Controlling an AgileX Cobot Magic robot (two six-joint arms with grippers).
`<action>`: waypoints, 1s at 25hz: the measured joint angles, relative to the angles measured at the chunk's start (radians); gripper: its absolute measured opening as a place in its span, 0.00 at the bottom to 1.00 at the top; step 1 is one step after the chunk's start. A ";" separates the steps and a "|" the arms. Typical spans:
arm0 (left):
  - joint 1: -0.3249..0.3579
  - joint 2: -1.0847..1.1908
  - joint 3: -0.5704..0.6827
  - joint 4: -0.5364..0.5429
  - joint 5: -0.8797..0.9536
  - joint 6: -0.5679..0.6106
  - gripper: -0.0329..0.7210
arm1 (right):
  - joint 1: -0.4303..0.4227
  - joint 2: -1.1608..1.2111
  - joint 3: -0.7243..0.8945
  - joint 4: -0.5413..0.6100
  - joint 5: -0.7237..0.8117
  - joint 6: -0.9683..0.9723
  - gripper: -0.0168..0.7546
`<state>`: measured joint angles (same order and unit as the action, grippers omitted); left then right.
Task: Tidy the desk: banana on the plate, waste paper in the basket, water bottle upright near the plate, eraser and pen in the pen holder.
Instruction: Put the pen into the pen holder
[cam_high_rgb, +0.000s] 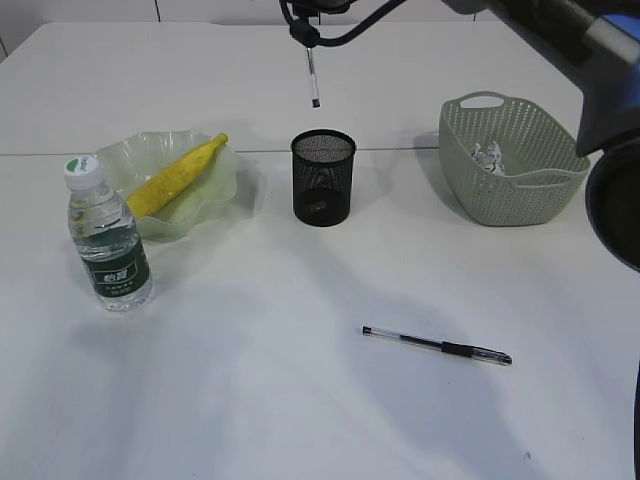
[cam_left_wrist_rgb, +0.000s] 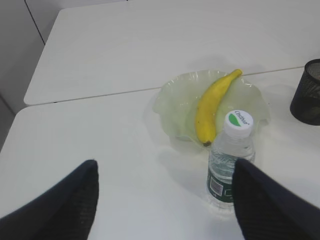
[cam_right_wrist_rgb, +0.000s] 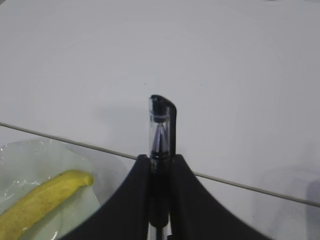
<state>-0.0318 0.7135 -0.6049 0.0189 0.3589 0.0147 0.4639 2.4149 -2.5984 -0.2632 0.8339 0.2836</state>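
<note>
The big white flat worktop (cam_high_rgb: 300, 420) holds everything. I will use the black wire-mesh round pen holder (cam_high_rgb: 323, 177) near the middle as my marker.

Off to the right of the pen holder sits the sage-green plastic basket with holes in its walls (cam_high_rgb: 515, 160). A scrunched ball of white waste paper (cam_high_rgb: 488, 157) is already inside it, so that job looks done.

To the left of the pen holder is the pale-green see-through plate with a wavy rim (cam_high_rgb: 215, 185). The long yellow banana (cam_high_rgb: 178, 175) lies across it, right where it belongs.

In front of the plate, and further left of the pen holder, the small clear water bottle with a dark green label and white cap (cam_high_rgb: 108, 240) stands up straight, close to the plate.

Well in front of the pen holder and a bit right, a thin black-and-clear pen (cam_high_rgb: 437, 345) lies flat on the worktop. I think it needs picking up later.

Right above the pen holder hangs a second clear pen with a dark tip (cam_high_rgb: 313, 78). The right end effector (cam_right_wrist_rgb: 159, 165) is squeezed tight on it and holds it pointing down, so it can drop straight in.

The left end effector (cam_left_wrist_rgb: 165, 200) is wide apart and holds nothing. It hangs near the bottle.

Something small lies at the bottom of the pen holder. It may be the eraser, but I cannot tell.
</note>
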 joint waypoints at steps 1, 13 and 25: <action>0.000 0.000 0.000 0.000 0.000 0.000 0.83 | 0.000 0.000 0.000 0.000 -0.002 0.000 0.10; 0.000 0.000 0.000 0.011 0.000 0.000 0.83 | -0.008 0.000 0.000 -0.066 -0.028 0.000 0.10; 0.000 0.000 0.000 0.032 0.000 0.000 0.83 | -0.045 0.000 0.055 -0.092 -0.092 0.000 0.10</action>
<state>-0.0318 0.7135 -0.6049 0.0512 0.3589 0.0147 0.4192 2.4152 -2.5434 -0.3550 0.7423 0.2836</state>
